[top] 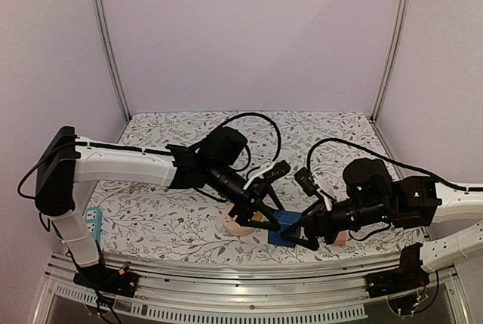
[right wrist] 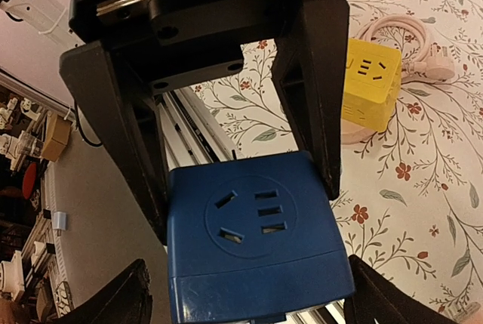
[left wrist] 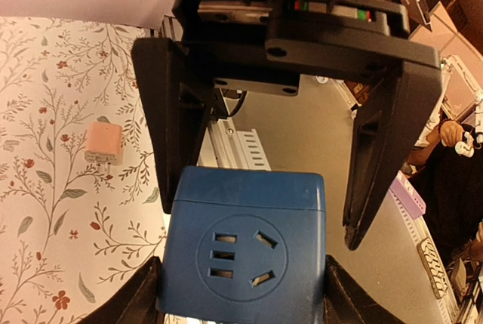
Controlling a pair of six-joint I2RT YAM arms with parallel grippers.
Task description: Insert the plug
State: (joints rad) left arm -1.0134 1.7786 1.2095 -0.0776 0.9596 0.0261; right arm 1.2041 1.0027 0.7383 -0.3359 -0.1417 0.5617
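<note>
Item: pink plug point(left wrist: 103, 145), lying on table point(left wrist: 45, 248), apart from blue socket cube point(left wrist: 245, 256). We judge it light, rigid, smooth; take its flat sides. Left gripper point(left wrist: 241, 295) clamps the cube; right gripper point(right wrist: 253, 295) wide, seemingly straddling it

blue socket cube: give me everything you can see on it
The blue socket cube looks like matte plastic, with rounded edges, a seam near one end and a round recessed face with five empty slots. It is at the floral table's near edge, clamped by the left gripper; the right gripper straddles it, one finger apart.
</note>
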